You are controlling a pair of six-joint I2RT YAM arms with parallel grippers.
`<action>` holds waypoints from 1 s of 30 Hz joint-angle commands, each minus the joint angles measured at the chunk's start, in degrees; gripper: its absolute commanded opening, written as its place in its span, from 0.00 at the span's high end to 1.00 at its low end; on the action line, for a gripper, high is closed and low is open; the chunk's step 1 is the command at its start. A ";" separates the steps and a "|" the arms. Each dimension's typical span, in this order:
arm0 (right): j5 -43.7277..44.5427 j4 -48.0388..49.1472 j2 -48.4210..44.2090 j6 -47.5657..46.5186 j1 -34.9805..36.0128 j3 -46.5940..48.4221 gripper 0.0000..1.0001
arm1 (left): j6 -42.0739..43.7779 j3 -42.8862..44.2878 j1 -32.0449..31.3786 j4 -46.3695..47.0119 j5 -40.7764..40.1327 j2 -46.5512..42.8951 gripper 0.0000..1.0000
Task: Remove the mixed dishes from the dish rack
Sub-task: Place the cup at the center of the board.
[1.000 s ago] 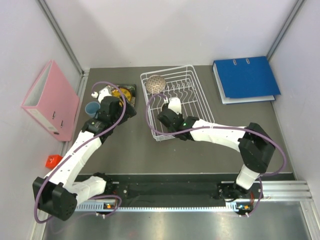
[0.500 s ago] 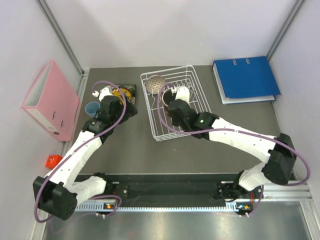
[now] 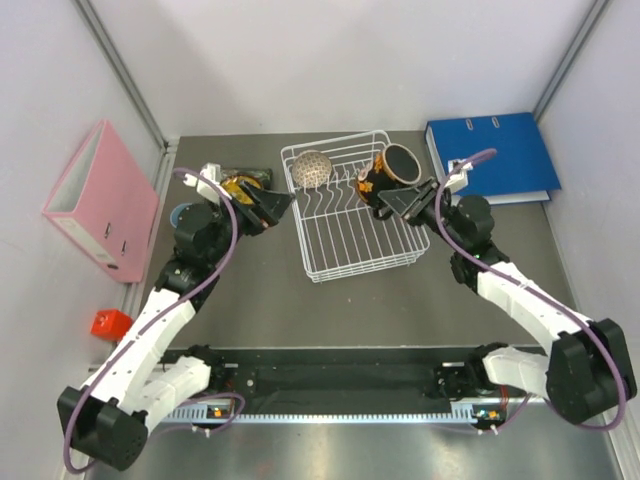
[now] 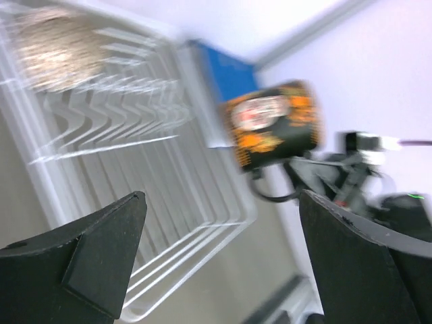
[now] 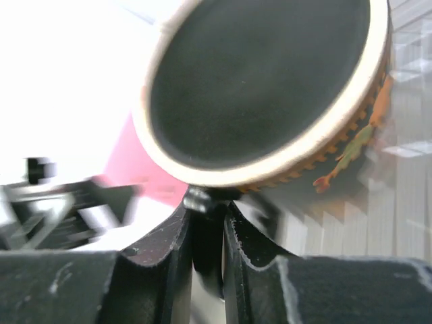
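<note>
Grey desk [image 3: 260, 310] between white walls. We see the right fingers [image 5: 162, 263] clamped on the handle of the dark mug [image 3: 395, 168], which is tilted above the far right corner of the dish rack [image 3: 365, 268], with bare desk to its right. The left fingers [image 4: 94, 243] stand apart left of the rack, which holds the speckled bowl [image 3: 311, 168].
</note>
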 commanded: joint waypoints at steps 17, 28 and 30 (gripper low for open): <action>-19.86 62.86 11.28 28.52 -4.46 -3.15 1.00 | -15.76 -4.57 0.76 36.37 23.24 11.48 0.01; -17.67 66.45 16.81 32.81 -4.29 4.06 1.00 | -17.53 -7.56 -3.71 40.33 25.53 15.27 0.05; -17.58 66.45 17.43 32.82 -4.03 4.50 1.00 | -16.03 -7.03 -4.68 38.48 25.09 15.27 0.06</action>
